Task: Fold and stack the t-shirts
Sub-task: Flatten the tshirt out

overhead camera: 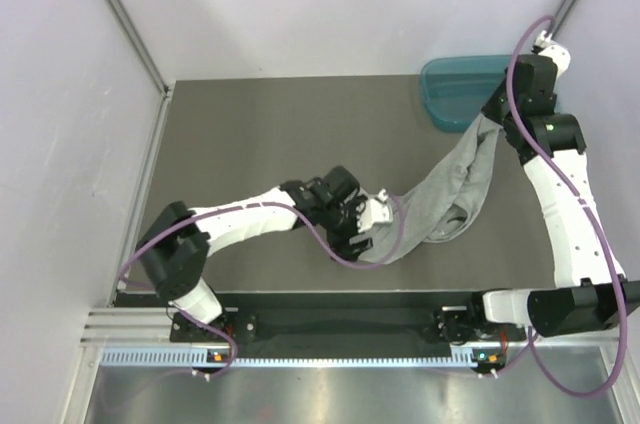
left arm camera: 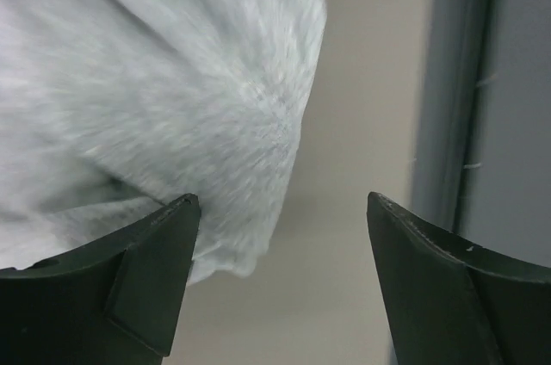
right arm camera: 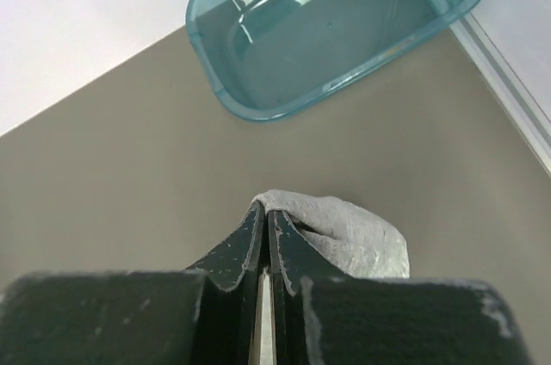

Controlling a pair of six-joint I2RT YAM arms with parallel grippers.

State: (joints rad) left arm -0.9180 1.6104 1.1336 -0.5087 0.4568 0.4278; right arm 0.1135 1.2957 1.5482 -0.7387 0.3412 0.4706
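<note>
**Grey t-shirt strung from the desk up to the right end effector**

A light heather-grey t-shirt (overhead camera: 455,189) runs as a long twisted band across the right half of the desk (overhead camera: 270,134). Its lower end is bunched on the surface near the middle of the near edge. From there the cloth rises diagonally toward the far right corner.

The right end effector (right arm camera: 266,215) has the upper end. Its fingers are clenched tight together, and a fold of the grey fabric is pinched at their tips, held above the desk.

The left end effector (left arm camera: 280,210) is down at the bunched lower end. It is released, with the two fingers spread wide and both cloth and bare desk showing between them. The edge of the cloth lies against the outer finger on the left of the wrist view. That view is blurred, so the weave cannot be made out.

A translucent teal tub (overhead camera: 452,84) sits in the far right corner of the desk, just beyond the raised end of the shirt.

The desk is a matte dark grey-brown slab. Pale, plain walls (overhead camera: 300,4) close it in on three sides, with slim metal frame posts (overhead camera: 125,24) running along the corners. A light perforated rail (overhead camera: 330,356) runs across the near edge where the arm bases are bolted.
</note>
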